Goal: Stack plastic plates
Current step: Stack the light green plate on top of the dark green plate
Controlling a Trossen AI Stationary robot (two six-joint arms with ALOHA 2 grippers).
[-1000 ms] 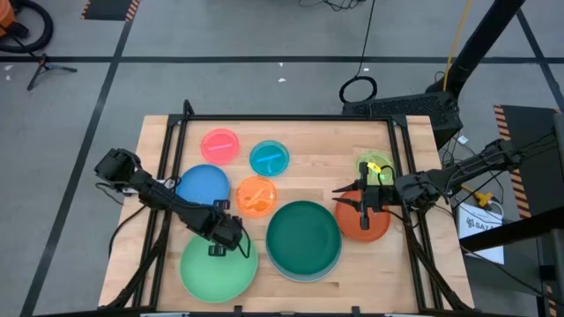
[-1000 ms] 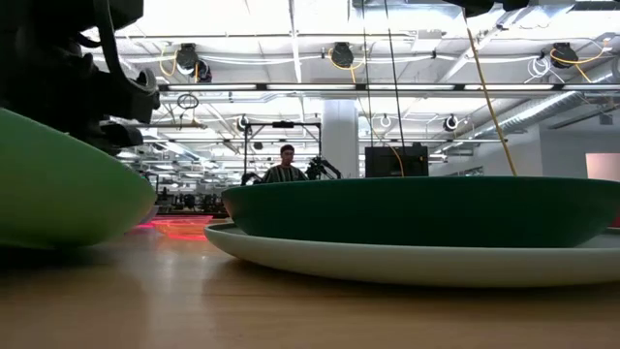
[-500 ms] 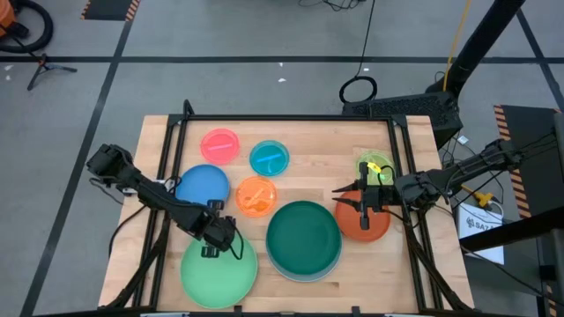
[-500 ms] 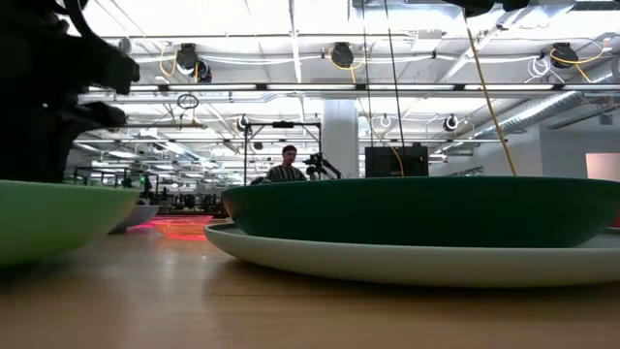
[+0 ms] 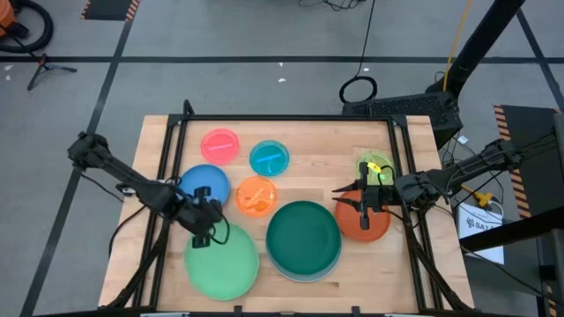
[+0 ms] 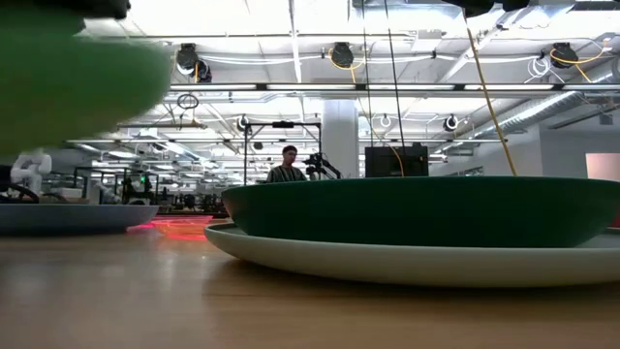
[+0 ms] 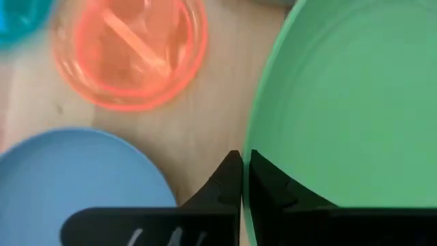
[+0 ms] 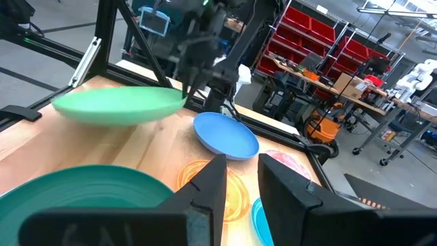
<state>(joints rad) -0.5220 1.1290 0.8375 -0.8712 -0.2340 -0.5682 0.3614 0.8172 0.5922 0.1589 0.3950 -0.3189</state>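
My left gripper (image 5: 205, 231) is shut on the large light green plate (image 5: 220, 262), which hangs in the air in the right wrist view (image 8: 119, 104) and in the low view (image 6: 77, 78). The dark green plate (image 5: 304, 236) sits inside the light blue plate (image 5: 304, 276) at the table's near middle. My right gripper (image 5: 340, 197) is nearly shut and hovers at the red-orange plate (image 5: 368, 225), touching nothing. The blue plate (image 5: 204, 183) and the small orange (image 5: 256, 195), pink (image 5: 220, 144), cyan (image 5: 269, 158) and lime (image 5: 374, 165) plates lie flat on the table. My left gripper pinches the light green plate's rim (image 7: 247, 140) between its two fingers (image 7: 229, 181), at the plate's far left edge. The fingers come slanting down from the table's left side. The plate is lifted clear of the table and is roughly level, reaching out toward the near right.
The wooden table (image 5: 414, 264) has a dark frame along its edges. The blue plate (image 7: 75, 171) and the orange plate (image 7: 130, 48) lie just beyond the held rim. Bare wood lies at the near right corner. A person stands far behind in the room (image 6: 288, 167).
My left gripper, shut on the light green plate's rim, has risen and drawn a little toward the table's left edge. The plate, whose near part was on the table before, now hangs clear above it. My right arm has kept still.
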